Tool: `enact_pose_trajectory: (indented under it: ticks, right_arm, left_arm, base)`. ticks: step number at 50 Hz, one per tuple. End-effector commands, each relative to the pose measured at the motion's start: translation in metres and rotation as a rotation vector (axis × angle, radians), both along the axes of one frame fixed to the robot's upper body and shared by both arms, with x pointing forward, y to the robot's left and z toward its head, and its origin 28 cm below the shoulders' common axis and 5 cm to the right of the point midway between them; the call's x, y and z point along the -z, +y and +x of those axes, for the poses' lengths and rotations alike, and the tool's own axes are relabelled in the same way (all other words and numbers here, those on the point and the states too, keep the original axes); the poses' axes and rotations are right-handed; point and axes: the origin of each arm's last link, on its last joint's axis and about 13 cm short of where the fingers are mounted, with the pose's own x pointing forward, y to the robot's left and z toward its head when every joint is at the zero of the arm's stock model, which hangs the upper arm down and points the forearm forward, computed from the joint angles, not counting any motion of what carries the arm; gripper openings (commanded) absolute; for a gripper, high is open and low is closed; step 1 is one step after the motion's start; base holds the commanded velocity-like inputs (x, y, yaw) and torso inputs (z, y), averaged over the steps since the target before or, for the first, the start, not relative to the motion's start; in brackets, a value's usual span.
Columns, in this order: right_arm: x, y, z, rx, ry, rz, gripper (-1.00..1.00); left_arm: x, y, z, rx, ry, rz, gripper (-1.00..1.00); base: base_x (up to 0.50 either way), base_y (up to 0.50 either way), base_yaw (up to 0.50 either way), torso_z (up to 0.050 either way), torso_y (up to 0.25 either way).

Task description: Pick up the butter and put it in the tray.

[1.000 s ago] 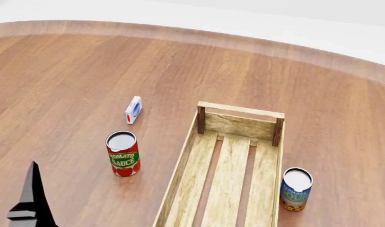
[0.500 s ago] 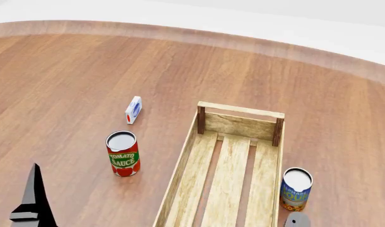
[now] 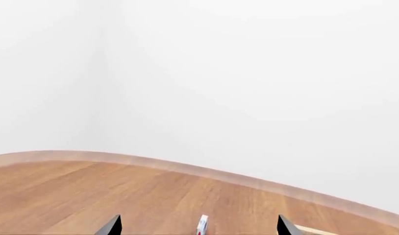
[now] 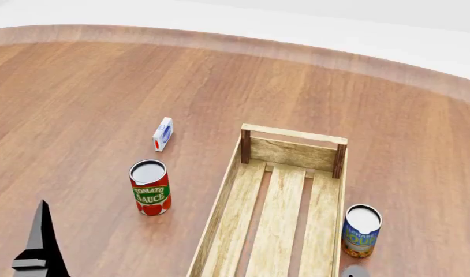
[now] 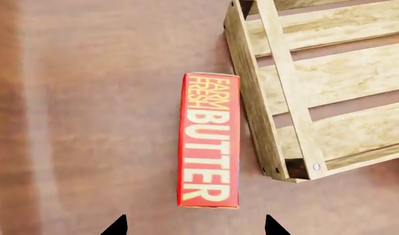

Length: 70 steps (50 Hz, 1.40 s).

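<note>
Nearest, the right gripper (image 5: 194, 226) hangs over the butter (image 5: 209, 142), its two dark fingertips set apart and holding nothing. Between them, in the right wrist view, the red carton lies flat on the desk (image 5: 88, 122), lettering up. It sits just outside one end corner of the tray (image 5: 278, 103), its long side running along the crate's plank with only a thin gap between them. The head view does not reach it, so it must lie toward the desk's near edge.

At that view's bottom rim a grey bit of the right arm (image 4: 355, 272) peeks in. It was absent a second ago, showed more half a second ago, and has now sunk lower. I take that as the arm settling over the carton before descending. The butter is not yet gripped, and the tray is empty.

The left gripper (image 3: 197, 230) is likewise spread, idle near the desk's near-left corner, and has barely shifted.

Farther out stand the tomato sauce can (image 4: 150, 187) to the tray's left and a blue can (image 4: 362, 231) to its right. Beyond them, a small white-blue-red carton (image 4: 163, 134) stands on edge, well short of the desk's far edge.
</note>
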Motion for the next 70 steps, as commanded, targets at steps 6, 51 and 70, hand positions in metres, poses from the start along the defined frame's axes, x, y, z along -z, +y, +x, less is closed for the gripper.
enact_pose_trajectory:
  ticks: [6,51,70]
  right_arm:
    - [0.009,-0.002,0.007,0.003,0.008,-0.043,1.00]
    - [0.026,0.005,0.030,-0.004,-0.026,-0.022,1.00]
    - [0.043,0.009,0.033,0.004,-0.022,0.005,1.00]
  left_arm:
    - [0.003,0.000,0.001,-0.001,0.005,0.002,1.00]
    - [0.005,0.001,0.003,-0.009,0.015,0.007,1.00]
    - [0.008,0.001,0.004,-0.009,0.018,0.005,1.00]
  base:
    - [0.00,0.00,0.00,0.000,0.000]
    - [0.00,0.00,0.00,0.000,0.000]
    - [0.00,0.00,0.00,0.000,0.000]
